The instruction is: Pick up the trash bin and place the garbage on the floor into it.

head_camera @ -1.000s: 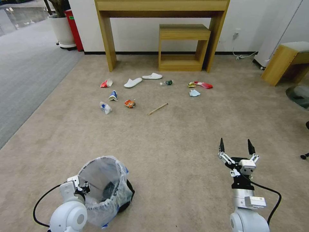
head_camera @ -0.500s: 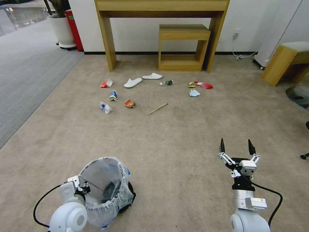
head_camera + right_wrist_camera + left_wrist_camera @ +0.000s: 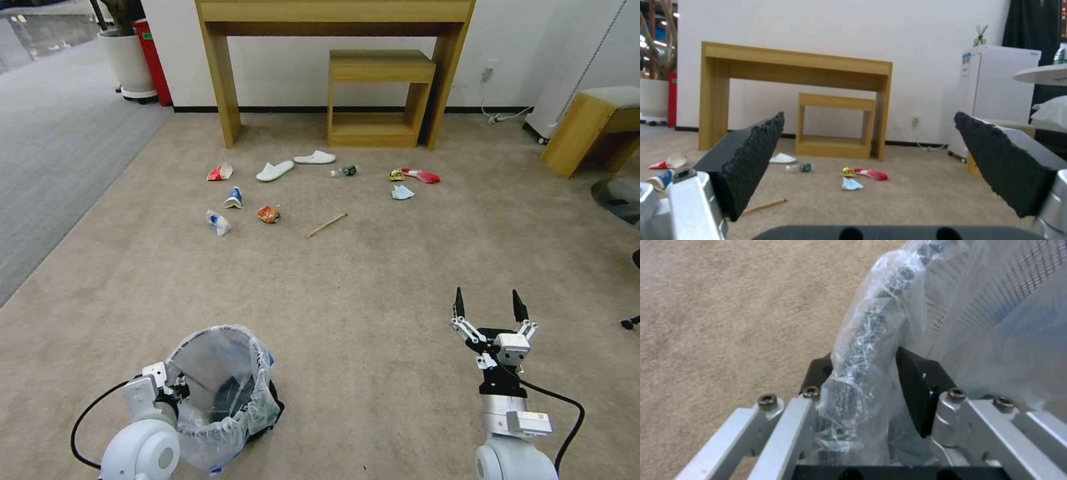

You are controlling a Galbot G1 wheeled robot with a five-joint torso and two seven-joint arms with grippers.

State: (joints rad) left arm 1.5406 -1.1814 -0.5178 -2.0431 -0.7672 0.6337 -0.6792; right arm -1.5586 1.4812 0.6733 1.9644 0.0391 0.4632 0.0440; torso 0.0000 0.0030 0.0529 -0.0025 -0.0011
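Our left hand point(image 3: 867, 380) is closing on the trash bin point(image 3: 223, 393) rim; right hand point(image 3: 489, 312) gapes empty. We should carry it level toward the garbage point(image 3: 269, 214).

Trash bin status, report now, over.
Left gripper closing on bin rim. Right gripper open, empty, above carpet. Garbage ahead on floor, path open.

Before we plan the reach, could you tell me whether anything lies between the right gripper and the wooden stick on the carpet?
Nothing visible does. Bare floor separates the open right gripper from the wooden stick; the other garbage lies beyond or beside it.
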